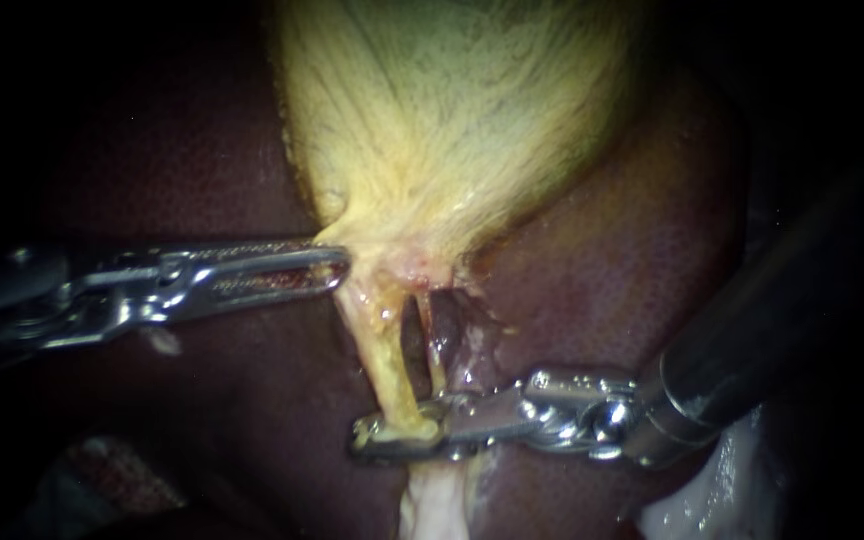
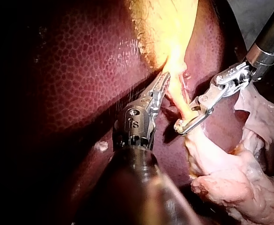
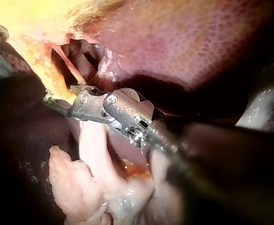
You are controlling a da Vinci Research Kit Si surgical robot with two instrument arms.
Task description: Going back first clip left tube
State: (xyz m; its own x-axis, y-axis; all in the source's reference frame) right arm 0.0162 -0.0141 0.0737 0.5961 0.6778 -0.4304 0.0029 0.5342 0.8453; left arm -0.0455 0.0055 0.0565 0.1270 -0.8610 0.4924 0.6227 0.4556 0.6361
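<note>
1. Starting nearest the endoscope, pale soft tissue (image 1: pixel 432 500) hangs below the working area, wet and floppy, and there is nothing in it to take hold of.
2. Just above it the right instrument (image 1: pixel 372 437) comes in from the right. Its jaws sit across the low end of the left tube (image 1: pixel 384 365) and both appear to press on it. I can't make out a clip separate from the jaws.
3. The left tube is the thicker yellow strand running from the gallbladder neck down into those jaws. It looks soft, slick and thin-walled, light as thread but easy to tear. My judgement is that any backing off should go straight along the jaws' own line, with no sideways tug.
4. A thinner tube (image 1: pixel 433 345) runs just beside it, with a dark gap between the two.
5. Further up, the left instrument (image 1: pixel 337 265) has its jaws closed on the edge of the gallbladder (image 1: pixel 452 120) neck, by the look of it, which keeps the strand taut.
6. Farthest back, the dark liver (image 1: pixel 632 260) lies all around.
</note>
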